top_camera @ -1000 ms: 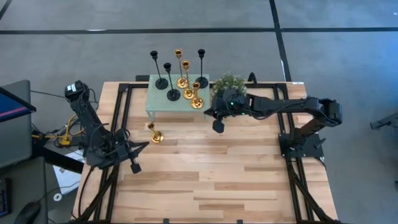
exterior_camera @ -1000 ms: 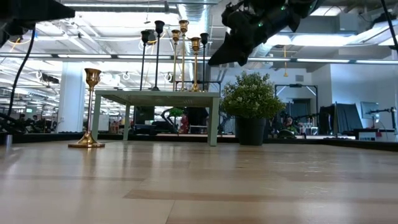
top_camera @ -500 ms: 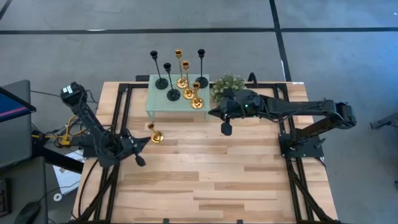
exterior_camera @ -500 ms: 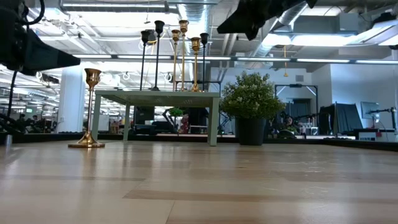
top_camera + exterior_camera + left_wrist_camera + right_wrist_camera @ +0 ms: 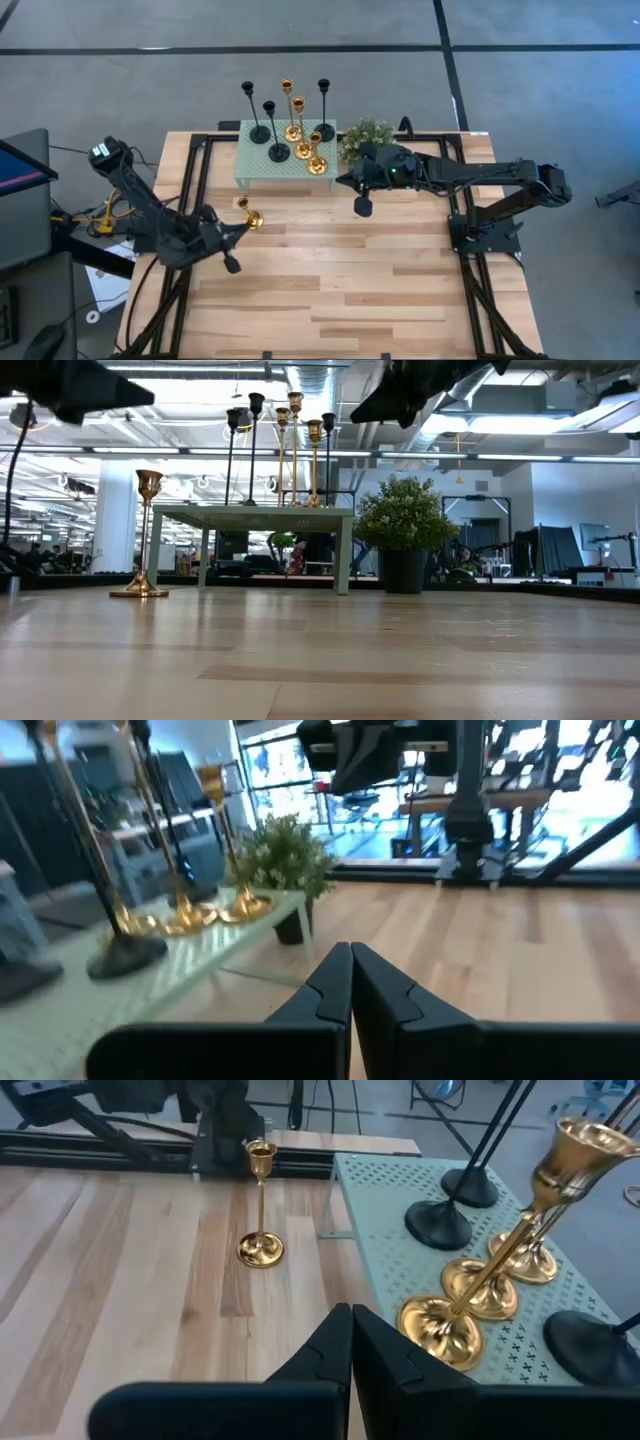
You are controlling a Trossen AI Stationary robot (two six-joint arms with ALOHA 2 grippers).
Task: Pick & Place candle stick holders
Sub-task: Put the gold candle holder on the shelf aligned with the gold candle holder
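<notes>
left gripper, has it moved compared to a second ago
Yes. In the high view the left gripper, shut, has slid rightward, from left of the lone gold candle stick holder on the wooden table to almost directly below it.

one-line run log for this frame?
left gripper: shut, empty | right gripper: shut, empty | gold holder: on tabletop | six holders: mint table

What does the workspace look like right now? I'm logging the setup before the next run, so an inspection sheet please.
Surface: wooden table, bare boards in front.
Job's things: six candle stick holders, three black and three gold, on the mint-green little table; one gold holder upright on the wood.
Clutter: potted plant beside the little table.
Grippers: left gripper shut, empty, near the lone holder; right gripper shut, empty, by the plant.
Cables: yellow cables off the left edge.
Surroundings: grey floor; open workshop behind.
</notes>
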